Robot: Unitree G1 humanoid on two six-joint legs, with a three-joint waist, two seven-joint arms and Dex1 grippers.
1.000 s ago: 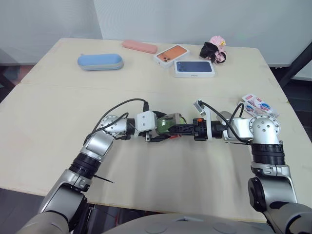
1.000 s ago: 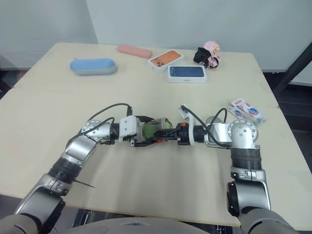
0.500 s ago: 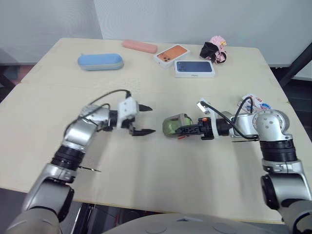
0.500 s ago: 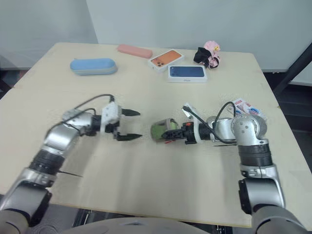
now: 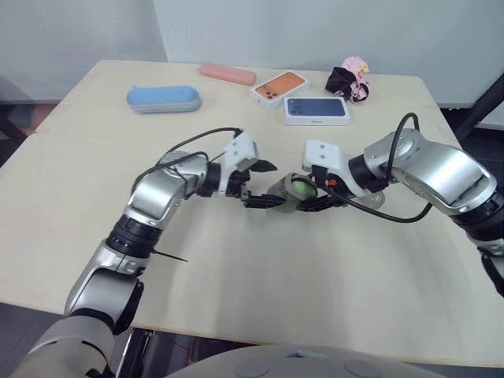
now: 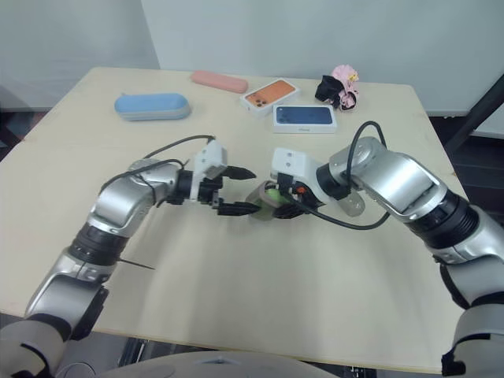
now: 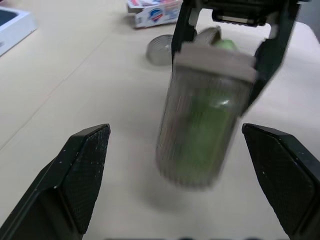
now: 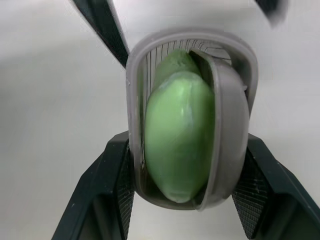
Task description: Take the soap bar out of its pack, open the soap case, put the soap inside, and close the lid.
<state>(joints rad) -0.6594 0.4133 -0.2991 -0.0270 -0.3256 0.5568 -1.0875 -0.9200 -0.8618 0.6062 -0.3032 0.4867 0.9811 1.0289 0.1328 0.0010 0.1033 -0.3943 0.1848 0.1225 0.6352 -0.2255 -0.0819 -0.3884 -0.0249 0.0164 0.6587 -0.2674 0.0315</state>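
A clear grey ribbed soap case [image 5: 288, 191] with the green soap bar [image 8: 177, 130] inside is held low over the middle of the table. My right gripper [image 5: 309, 194] is shut on the case, one finger on each side of its open end [image 8: 135, 125]. My left gripper [image 5: 270, 185] is open, its two fingers [image 7: 82, 170] standing either side of the case's far end without touching it. A grey round lid piece [image 6: 352, 203] lies on the table behind my right wrist. The soap pack [image 7: 152, 11] lies further back.
Along the table's far side lie a blue oval case [image 5: 163, 99], a pink case [image 5: 227, 74], an orange phone box [image 5: 278, 85], a dark blue phone box [image 5: 316, 111] and a pink and black bundle [image 5: 348, 79]. Bare table lies in front of both arms.
A second ago both grippers held the case. The left gripper let go, drew back to the left, and has now returned open around it. The right arm turned and raised its elbow.
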